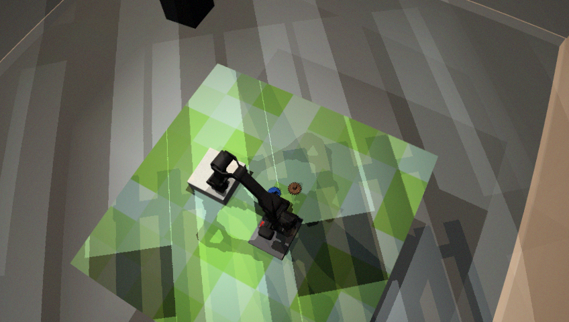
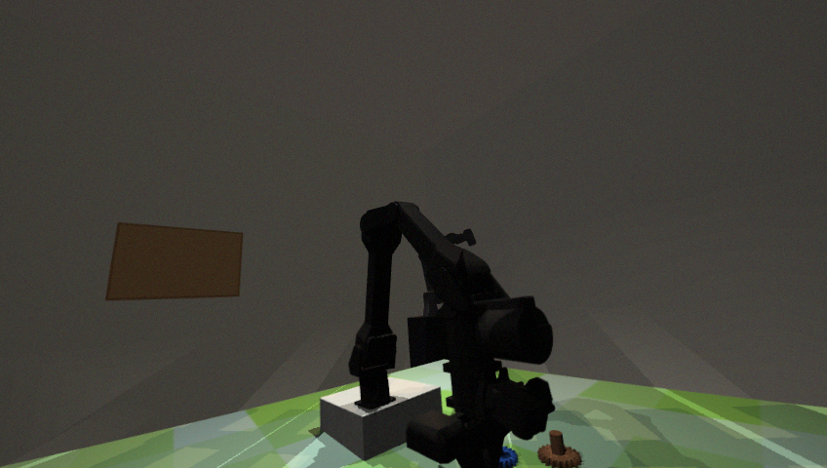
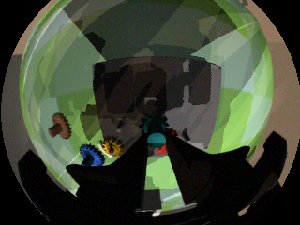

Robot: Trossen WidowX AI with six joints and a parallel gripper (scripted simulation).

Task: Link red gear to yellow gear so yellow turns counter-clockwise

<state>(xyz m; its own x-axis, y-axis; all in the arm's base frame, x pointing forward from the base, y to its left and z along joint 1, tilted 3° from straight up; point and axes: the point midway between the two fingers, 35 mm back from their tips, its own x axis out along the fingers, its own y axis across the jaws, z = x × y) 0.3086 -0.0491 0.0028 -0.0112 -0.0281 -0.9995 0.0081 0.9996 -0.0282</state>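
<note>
My gripper (image 3: 156, 135) is shut on the knob of the teal gear (image 3: 154, 123), over the grey board (image 3: 202, 112) (image 1: 279, 251). The gear hangs close beside the red gear (image 3: 172, 133); whether it touches the board or a peg cannot be told. The red arrow (image 3: 162, 150) shows by the fingers. The yellow gear (image 3: 112, 147) is on the board's left side in the wrist view. The blue gear (image 1: 274, 190) (image 2: 508, 457) (image 3: 91, 155) and brown gear (image 1: 294, 188) (image 2: 558, 454) (image 3: 61, 127) stand on the table, off the board. The arm hides the fingertips in the top and exterior views.
The white base block (image 1: 202, 175) (image 2: 340, 426) carries the arm. The green patterned table (image 1: 223, 275) surrounds the board. Shadows darken the board and make its pegs hard to see. The blue gear stands near the yellow gear, and the brown gear stands farther out.
</note>
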